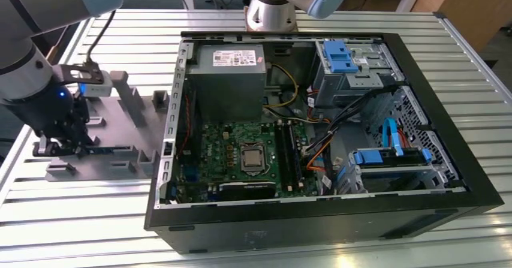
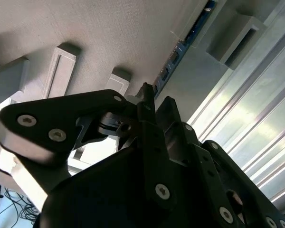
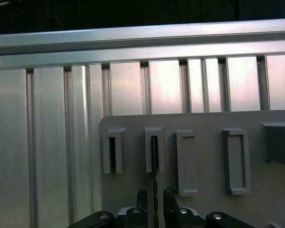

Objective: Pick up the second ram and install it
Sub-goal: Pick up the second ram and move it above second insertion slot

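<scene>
We record the gripper (image 3: 155, 194) closing, fingers (image 3: 142, 197) either side of the memory stick (image 2: 180, 47), which stands on edge in the tray (image 3: 210, 161) ahead.

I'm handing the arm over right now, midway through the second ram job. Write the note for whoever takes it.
The gripper is closing, one finger on each side of the second ram, gaps showing.
The stick stands on edge in the grey tray, in a slotted block, to the exterior view's left of the computer case.
Done: gripper lined up on the stick.
Not yet done: grip, lift, seating in the memory slots.
</scene>
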Controlling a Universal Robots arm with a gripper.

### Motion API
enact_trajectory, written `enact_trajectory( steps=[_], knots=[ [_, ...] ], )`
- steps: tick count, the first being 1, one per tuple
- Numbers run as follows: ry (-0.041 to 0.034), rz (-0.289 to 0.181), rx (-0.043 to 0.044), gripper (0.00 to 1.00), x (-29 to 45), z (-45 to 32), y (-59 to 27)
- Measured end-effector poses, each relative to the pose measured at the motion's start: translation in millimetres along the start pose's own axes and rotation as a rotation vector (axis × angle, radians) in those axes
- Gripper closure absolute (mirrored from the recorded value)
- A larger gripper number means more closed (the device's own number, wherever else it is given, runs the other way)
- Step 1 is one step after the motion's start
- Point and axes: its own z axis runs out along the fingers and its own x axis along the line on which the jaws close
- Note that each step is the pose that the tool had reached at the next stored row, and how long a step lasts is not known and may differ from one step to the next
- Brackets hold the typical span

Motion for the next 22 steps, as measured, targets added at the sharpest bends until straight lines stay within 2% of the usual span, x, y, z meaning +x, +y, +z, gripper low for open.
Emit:
enact_trajectory(
  steps=[3,4,10,12,20,21,22],
  knots=[
    [0.0001,0.000,0.0001,0.76,0.0,1.8,0.0],
    [0.0001,0.000,0.0000,0.83,0.0,2.4,0.0],
    [0.0003,0.000,0.0000,0.83,0.1,5.8,0.0],
    [-0.0020,0.000,0.0034,0.83,-0.2,7.5,-0.4],
    [0.0000,0.000,0.0009,0.82,0.0,6.0,-0.1],
    [-0.0001,0.000,0.0010,0.76,0.0,6.0,-0.1],
    [0.0000,0.000,0.0009,0.76,0.0,6.0,-0.1]
  ],
)
